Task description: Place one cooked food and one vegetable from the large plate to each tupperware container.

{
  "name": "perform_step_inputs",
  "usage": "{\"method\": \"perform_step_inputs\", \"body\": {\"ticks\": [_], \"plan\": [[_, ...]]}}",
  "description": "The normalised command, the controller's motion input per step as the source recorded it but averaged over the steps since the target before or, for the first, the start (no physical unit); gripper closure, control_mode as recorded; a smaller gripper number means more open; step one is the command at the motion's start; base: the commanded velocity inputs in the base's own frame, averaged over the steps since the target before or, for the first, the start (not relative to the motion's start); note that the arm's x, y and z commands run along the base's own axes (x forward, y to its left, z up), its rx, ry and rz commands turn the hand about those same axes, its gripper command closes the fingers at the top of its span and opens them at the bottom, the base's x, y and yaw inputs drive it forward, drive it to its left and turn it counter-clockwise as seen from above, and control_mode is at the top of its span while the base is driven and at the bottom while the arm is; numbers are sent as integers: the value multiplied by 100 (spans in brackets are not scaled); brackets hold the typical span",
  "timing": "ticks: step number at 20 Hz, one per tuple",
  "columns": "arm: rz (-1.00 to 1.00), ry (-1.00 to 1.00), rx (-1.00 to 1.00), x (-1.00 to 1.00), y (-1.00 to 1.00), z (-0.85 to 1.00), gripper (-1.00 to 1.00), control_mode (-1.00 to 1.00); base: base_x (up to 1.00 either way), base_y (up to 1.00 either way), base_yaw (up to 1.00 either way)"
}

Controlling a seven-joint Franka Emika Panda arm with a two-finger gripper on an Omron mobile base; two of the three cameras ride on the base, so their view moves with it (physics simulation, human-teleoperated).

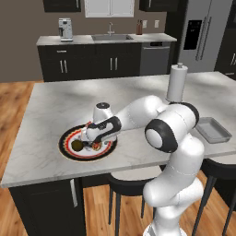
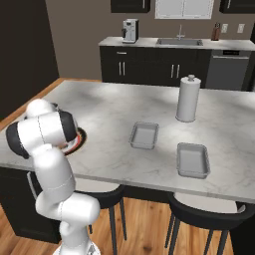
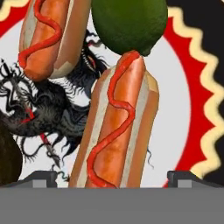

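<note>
The large plate (image 1: 66,146) lies near the island's front left, and its edge (image 2: 81,138) peeks out from behind my arm in the right base view. My gripper (image 1: 88,139) hangs low over it. In the hand view the gripper (image 3: 114,180) is open, its fingertips (image 3: 41,178) standing either side of the near end of a hot dog with a ketchup squiggle (image 3: 116,127). A second hot dog (image 3: 48,35) lies beyond it to the left. A round green vegetable (image 3: 129,24) touches the first hot dog's far end. Two grey tupperware containers (image 2: 144,135) (image 2: 193,160) sit empty to the right.
A white paper-towel roll (image 2: 188,98) stands upright behind the containers. A dark brown food (image 3: 8,157) sits at the left of the plate (image 3: 179,87). Black stools stand under the island's front edge (image 1: 69,177).
</note>
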Motion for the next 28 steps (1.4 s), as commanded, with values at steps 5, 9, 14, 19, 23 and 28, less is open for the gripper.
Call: {"method": "perform_step_inputs", "body": {"ticks": [5, 9, 14, 19, 23, 28], "plan": [[0, 0, 0, 12, 10, -31, -100, -100, 0, 0, 0], [-2, 0, 0, 0, 0, -31, -100, -100, 0, 0, 0], [-3, 0, 0, 0, 10, -33, 100, -100, 0, 0, 0], [-3, 3, 0, -8, 0, -18, 100, -100, 0, 0, 0], [-8, 8, 0, -33, -13, -20, 100, -100, 0, 0, 0], [-12, -9, 1, -63, -8, 36, 100, -100, 0, 0, 0]]}}
